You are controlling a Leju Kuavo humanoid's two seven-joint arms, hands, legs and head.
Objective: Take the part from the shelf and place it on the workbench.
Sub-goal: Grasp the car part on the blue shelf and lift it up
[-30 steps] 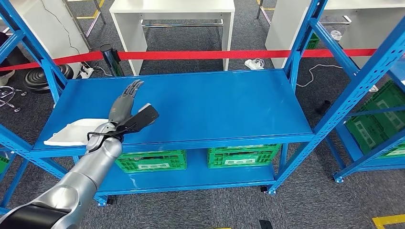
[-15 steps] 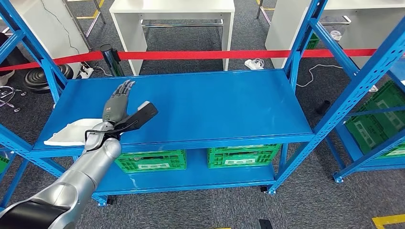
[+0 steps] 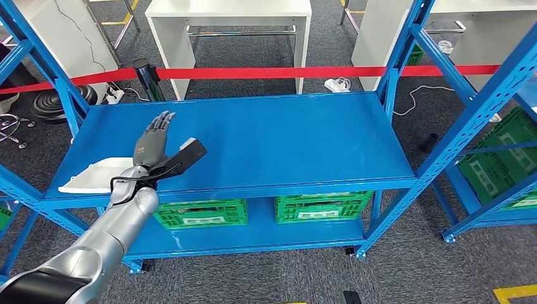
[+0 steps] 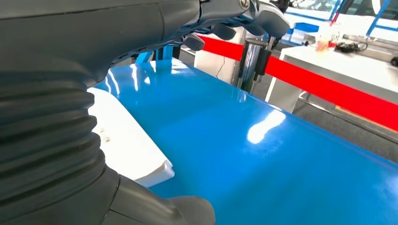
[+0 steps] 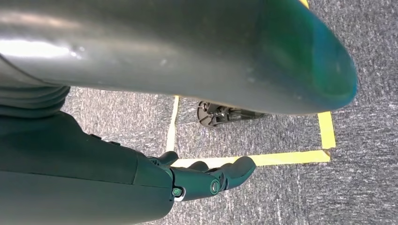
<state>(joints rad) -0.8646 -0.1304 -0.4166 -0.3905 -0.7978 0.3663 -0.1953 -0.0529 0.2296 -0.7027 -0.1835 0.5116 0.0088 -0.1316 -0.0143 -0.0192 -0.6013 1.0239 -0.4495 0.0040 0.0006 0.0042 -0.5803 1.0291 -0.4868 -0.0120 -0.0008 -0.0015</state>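
- Hovering over the near left stretch of the blue shelf [image 3: 266, 136], the left hand [image 3: 152, 142] has its fingers stretched out and apart, with nothing held; the thumb is under the palm.
- Just beside that hand, at the shelf's near left corner, lies the white part [image 3: 95, 176], flat on the surface; the wrist partly covers its right end in the head view.
- From the left wrist view the white part [image 4: 124, 145] reads as a thin moulded shell with a raised, rounded edge at the corner that shows.
- My guess is that it is light and fairly stiff plastic, smooth enough to slip on the glossy shelf if pushed rather than gripped.
- A hold across the raised edge near the hand looks best, thumb on one face and fingers under the lip; lying so flat, it may need tipping up first.
- Down by the robot's side, the right hand [image 5: 206, 180] hangs over grey carpet marked with yellow tape [image 5: 281, 157], fingers open and nearly straight and holding nothing.
- Beyond the shelf runs a red barrier tape [image 3: 285, 71], and 2 green crates [image 3: 323, 206] sit on the lower level.
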